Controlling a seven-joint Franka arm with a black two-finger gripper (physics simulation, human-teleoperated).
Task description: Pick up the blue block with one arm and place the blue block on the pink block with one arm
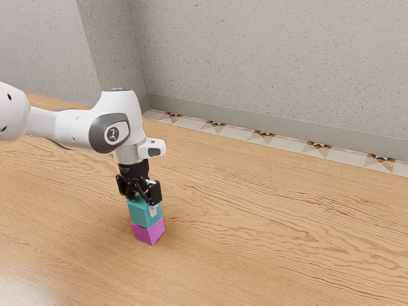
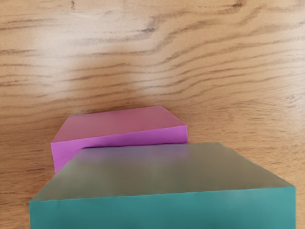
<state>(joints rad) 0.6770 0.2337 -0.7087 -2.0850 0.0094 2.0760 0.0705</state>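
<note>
The blue block (image 1: 145,212), teal in colour, sits on top of the pink block (image 1: 148,232) on the wooden table. My gripper (image 1: 141,193) comes straight down onto it, its black fingers at the two sides of the block's upper part, shut on it. In the wrist view the blue block (image 2: 162,186) lies just under my hand. The pink block (image 2: 119,130) juts out from beneath it, so the two are somewhat offset.
The wooden table (image 1: 268,217) stretches wide to the exterior view's right and front. A grey wall with a patterned floor strip (image 1: 268,137) runs behind the table. My white arm (image 1: 70,124) reaches in from the exterior view's left.
</note>
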